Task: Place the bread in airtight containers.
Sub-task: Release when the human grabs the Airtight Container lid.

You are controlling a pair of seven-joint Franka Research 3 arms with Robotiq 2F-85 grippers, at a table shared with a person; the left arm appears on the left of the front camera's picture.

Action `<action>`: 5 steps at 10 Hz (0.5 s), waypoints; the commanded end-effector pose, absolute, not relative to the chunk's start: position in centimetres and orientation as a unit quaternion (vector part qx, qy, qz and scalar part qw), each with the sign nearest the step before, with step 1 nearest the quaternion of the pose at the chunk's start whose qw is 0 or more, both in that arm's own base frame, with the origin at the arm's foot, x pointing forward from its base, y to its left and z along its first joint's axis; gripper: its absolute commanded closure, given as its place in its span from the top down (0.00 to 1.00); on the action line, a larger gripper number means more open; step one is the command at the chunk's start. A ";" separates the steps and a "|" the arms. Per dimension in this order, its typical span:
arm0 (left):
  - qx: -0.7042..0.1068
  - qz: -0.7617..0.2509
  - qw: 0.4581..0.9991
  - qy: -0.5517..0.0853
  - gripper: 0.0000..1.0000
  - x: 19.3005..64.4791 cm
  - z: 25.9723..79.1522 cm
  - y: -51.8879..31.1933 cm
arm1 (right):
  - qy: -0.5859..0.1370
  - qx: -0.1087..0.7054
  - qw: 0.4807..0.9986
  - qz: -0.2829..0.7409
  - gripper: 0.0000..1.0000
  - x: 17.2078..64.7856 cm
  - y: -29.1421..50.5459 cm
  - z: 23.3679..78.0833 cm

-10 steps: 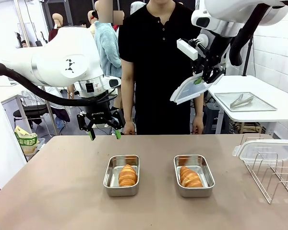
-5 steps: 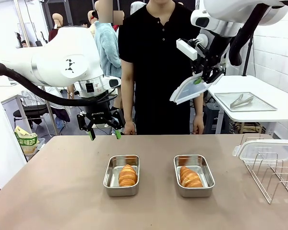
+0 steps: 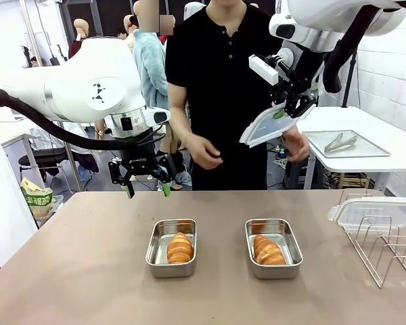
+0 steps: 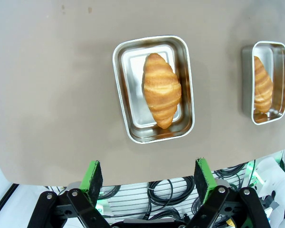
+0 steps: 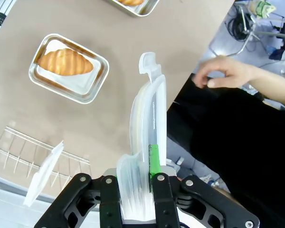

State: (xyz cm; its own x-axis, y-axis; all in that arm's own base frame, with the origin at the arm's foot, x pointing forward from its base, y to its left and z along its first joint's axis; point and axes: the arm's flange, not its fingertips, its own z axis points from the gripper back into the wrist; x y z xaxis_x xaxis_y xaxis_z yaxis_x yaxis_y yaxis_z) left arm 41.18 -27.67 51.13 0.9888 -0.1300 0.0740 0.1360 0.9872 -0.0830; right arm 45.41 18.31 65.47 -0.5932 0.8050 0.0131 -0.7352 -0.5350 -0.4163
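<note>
Left gripper (image 4: pixel 147 172): jaws wide apart, nothing between the green pads (image 4: pixel 91 175), above the table's edge.
Table (image 4: pixel 52 95): plain brown top.
Centre tin (image 4: pixel 119 85): lidless steel, holding a croissant (image 4: pixel 161 90) lying lengthwise.
Side tin (image 4: pixel 271 118): well apart, near the picture's right edge, lidless, with a second croissant (image 4: pixel 262 85).
Cables (image 4: pixel 147 190): dark loops beyond the table edge.

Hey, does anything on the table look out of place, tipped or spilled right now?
Nothing spilled or damaged. The left roll lies in the left tin, the right roll in the right tin, both uncovered. The spare lid rests on the wire rack; the held lid hangs tilted in the right tool.
</note>
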 end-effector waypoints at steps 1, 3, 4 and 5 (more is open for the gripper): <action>-0.042 -0.066 0.996 -0.036 1.00 41.1 51.2 -27.5 | -0.193 -0.093 0.437 0.874 0.00 45.3 18.2 65.6; -0.042 -0.066 0.996 -0.036 1.00 41.1 51.2 -27.5 | -0.193 -0.093 0.437 0.874 0.00 45.3 18.2 65.6; -0.042 -0.066 0.996 -0.036 1.00 41.1 51.2 -27.5 | -0.193 -0.093 0.437 0.874 0.00 45.3 18.2 65.6; -0.042 -0.066 0.996 -0.036 1.00 41.1 51.2 -27.5 | -0.193 -0.093 0.437 0.874 0.00 45.3 18.2 65.6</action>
State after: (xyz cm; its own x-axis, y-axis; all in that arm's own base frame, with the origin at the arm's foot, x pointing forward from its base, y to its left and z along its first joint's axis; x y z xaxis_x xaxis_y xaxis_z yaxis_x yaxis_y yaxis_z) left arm 41.18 -27.67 51.13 0.9888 -0.1300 0.0740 0.1360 0.9872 -0.0830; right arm 45.40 18.31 65.45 -0.5930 0.8051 0.0129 -0.7357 -0.5353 -0.4149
